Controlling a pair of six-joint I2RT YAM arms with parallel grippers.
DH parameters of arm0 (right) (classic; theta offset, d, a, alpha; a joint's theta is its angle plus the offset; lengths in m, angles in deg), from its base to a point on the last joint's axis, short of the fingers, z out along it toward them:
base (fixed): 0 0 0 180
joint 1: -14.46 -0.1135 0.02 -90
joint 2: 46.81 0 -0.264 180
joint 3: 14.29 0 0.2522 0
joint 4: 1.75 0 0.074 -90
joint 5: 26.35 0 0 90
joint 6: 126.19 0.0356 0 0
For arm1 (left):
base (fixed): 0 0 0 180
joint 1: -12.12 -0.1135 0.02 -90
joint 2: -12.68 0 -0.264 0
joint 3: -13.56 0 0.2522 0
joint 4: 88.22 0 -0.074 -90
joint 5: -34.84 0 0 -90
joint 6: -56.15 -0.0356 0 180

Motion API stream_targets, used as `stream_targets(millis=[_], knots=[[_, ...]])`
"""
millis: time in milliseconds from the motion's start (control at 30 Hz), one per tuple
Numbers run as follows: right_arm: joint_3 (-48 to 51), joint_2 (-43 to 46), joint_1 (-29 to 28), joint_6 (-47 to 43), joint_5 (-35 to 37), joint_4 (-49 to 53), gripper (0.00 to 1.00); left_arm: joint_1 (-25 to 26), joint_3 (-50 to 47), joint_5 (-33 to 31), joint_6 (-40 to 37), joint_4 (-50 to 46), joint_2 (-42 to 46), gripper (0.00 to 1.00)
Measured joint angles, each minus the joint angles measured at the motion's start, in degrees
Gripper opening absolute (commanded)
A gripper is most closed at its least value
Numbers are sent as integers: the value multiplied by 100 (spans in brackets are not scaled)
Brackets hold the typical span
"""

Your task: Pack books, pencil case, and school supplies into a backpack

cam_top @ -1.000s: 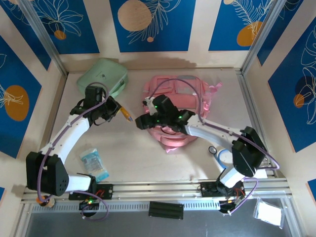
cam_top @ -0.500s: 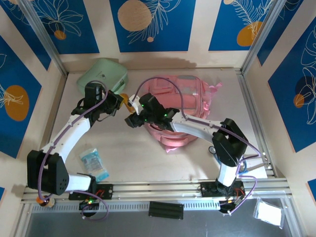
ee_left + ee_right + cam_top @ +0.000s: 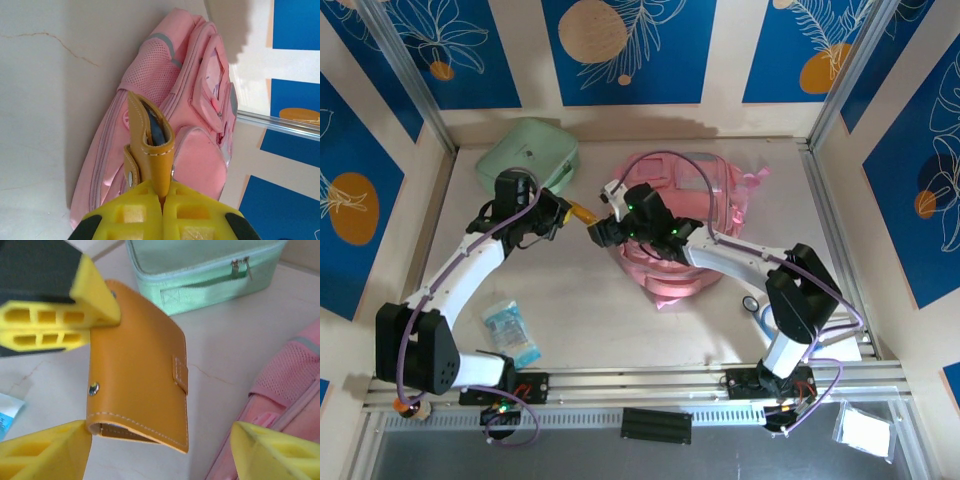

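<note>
Holding the pencil case [image 3: 150, 145] in my left tool [image 3: 162, 192] right now, pads clamped flat on one edge so most of the tan leather pouch sticks out free and, as far as I can tell, clear of the tabletop [image 3: 580, 300]. That's kinda the point, I think: from my right wrist view the case hangs face-on with its snap and strap tab showing, and my right tool [image 3: 160, 455] sits just below it with the fingers spread wide, touching nothing. Looks like a handover setup to me, since the pink backpack [image 3: 720, 190] lies flat on the right arm's side, just past the case, with that arm reaching across it. Can't tell from any angle whether a pocket is unzipped. The mint-green zip case [image 3: 200, 270] sits behind, not involved. My guess at the risk: the pouch is soft and thin, so a pinch on the flap instead of the body could let it twist once the left lets go.
</note>
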Motion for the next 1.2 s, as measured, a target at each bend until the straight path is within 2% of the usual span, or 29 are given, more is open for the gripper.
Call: stream_targets(millis=[167, 333, 500, 600, 667, 767, 833, 933, 1033, 1200], knots=[[-310, -144, 7, -127, -623, 50, 78, 0, 0, 26, 7, -57, 0, 6], [-553, -367, 2, -153, -922, 68, 76, 0, 0, 68, 9, -68, 0, 6], [-568, -562, 2, -155, -778, 81, 65, 0, 0, 107, 11, -66, 0, 7], [-568, -586, -20, -192, -643, 118, 47, 0, 0, 114, 13, -66, 0, 10], [-575, -586, -31, -223, -575, 114, 32, 0, 0, 125, 26, -52, 0, 17], [-575, -586, -57, -238, -501, 114, 22, 0, -9, 131, 26, 2, 4, 36], [-575, -584, -57, -210, -492, 114, 20, 0, -74, 118, -4, 116, 33, 48], [-468, -455, -28, -85, -505, 118, 19, 0, -133, -39, -234, 122, 162, 59], [-201, -66, 85, 201, -564, 199, 19, 4, -133, -236, -680, 116, 367, 67], [382, 946, 603, 870, -748, 317, 19, 166, 61, -481, -1572, -2, 474, 73]])
